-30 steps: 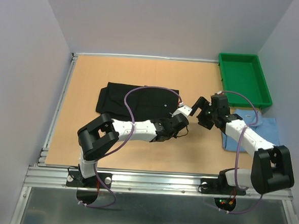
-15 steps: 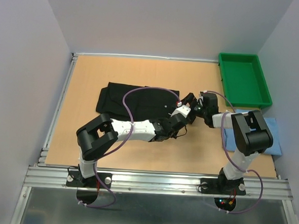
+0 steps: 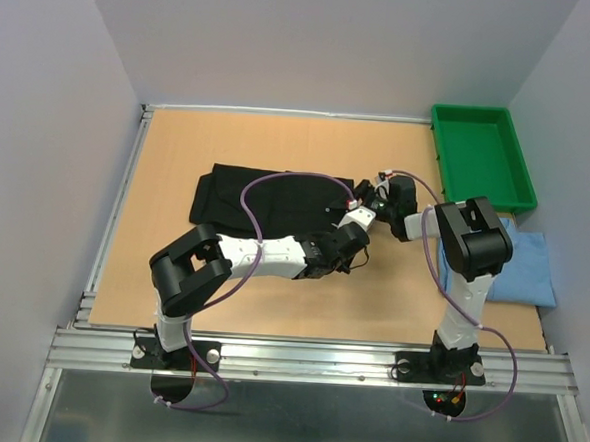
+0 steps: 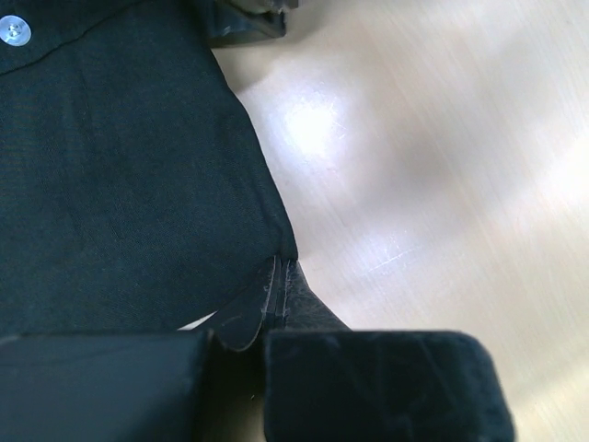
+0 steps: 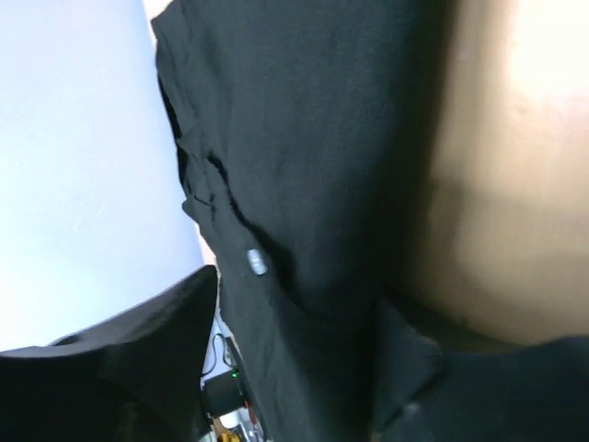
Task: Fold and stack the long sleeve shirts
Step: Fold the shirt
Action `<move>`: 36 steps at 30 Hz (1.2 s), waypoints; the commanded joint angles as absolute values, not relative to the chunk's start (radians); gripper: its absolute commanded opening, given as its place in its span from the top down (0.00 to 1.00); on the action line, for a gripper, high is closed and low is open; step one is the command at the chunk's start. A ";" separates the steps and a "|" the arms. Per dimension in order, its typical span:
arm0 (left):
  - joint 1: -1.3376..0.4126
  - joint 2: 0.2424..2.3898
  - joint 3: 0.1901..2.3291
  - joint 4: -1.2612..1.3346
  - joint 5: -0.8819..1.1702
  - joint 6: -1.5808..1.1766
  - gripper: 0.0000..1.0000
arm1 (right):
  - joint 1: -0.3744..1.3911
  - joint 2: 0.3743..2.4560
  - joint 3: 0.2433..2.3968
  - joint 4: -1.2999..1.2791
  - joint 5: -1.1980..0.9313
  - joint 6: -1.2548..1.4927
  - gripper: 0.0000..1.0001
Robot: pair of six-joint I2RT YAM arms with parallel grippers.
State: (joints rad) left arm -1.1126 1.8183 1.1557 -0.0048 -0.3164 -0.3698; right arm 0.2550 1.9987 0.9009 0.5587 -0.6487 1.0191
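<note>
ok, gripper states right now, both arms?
Left gripper: shut on the edge of the black shirt.
Right gripper: open, fingers either side of the black shirt, not clamped yet.

The spread shirt (image 3: 267,194) lies on the table (image 3: 179,144), a little left of centre. The left hand (image 3: 360,211) sits at the shirt's right edge, and the right hand (image 3: 380,189) is just behind it at the same edge. The tray (image 3: 474,111) stands in the far right corner. The folded shirt (image 3: 529,267) lies in front of the tray, at the table's right side, right of the right arm.
</note>
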 commanded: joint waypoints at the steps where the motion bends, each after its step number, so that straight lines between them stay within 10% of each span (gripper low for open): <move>1: -1.115 1.750 1.178 0.017 -0.310 -0.397 1.00 | 0.276 2.068 0.897 0.469 -0.604 0.950 0.41; 8: -1.115 1.701 1.167 0.002 -0.301 -0.429 0.85 | 0.276 2.040 0.894 0.404 -0.571 0.829 0.99; 15: -1.062 1.565 1.108 -0.075 -0.322 -0.468 0.39 | 0.267 1.961 0.919 0.187 -0.571 0.585 0.99; 21: -0.885 1.332 0.993 -0.103 -0.241 -0.491 0.21 | 0.262 1.875 1.009 -0.130 -0.479 0.298 0.99; 36: -0.384 1.126 0.666 -0.124 -0.005 -0.577 0.28 | 0.259 1.848 1.408 -0.633 -0.216 -0.144 0.99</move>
State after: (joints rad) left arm -0.4152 1.1404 0.7200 -0.1318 -0.0933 -0.5205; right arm 0.2630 1.8736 1.2953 -0.5064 -0.3153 -0.0128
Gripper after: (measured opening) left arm 0.748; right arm 0.112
